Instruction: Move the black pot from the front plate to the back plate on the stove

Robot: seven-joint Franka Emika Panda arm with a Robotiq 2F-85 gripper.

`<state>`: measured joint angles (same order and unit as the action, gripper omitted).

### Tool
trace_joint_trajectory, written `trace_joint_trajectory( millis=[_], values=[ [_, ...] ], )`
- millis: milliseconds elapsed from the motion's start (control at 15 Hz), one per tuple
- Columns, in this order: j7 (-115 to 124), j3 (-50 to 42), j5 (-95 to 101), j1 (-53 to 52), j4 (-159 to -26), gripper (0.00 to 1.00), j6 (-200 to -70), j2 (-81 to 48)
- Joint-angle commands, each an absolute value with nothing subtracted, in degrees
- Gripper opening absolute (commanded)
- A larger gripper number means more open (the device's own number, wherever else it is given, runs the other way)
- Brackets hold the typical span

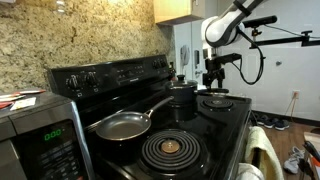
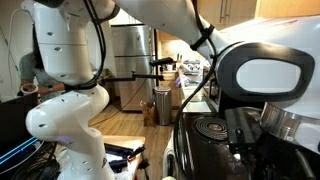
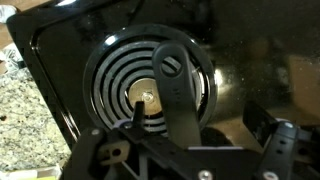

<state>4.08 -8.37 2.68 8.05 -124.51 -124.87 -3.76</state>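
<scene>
The black pot, lidded, stands on a burner beside the stove's back panel, which hides that back plate. My gripper hangs open and empty just above the small front plate, to the right of the pot and apart from it. In the wrist view the front plate's bare coil lies under my gripper, with the pot's handle crossing it. The coil also shows in an exterior view.
A grey frying pan sits on the burner left of the pot, its handle reaching toward the pot. A big coil burner with a brownish centre is at the near edge. A microwave stands at the left. A granite counter borders the stove.
</scene>
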Motion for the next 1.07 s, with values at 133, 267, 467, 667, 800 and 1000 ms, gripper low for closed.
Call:
trace_joint_trajectory(
  millis=[133, 267, 467, 667, 800, 1000],
  values=[
    [5.9, -8.4, 4.0, 7.9, -123.5, 1.00, -123.7, -4.7],
    [4.0, -8.5, 3.2, 8.1, -122.9, 1.00, -124.2, -5.7],
    [3.3, -8.7, 2.2, 8.4, -122.3, 1.00, -124.4, -7.8],
    [2.8, -8.9, 2.5, 8.6, -120.6, 1.00, -125.2, -10.1],
    [2.8, -9.0, 2.6, 8.6, -118.6, 1.00, -125.1, -11.7],
    [3.0, -9.3, 2.6, 8.8, -115.5, 1.00, -125.3, -13.9]
  ],
)
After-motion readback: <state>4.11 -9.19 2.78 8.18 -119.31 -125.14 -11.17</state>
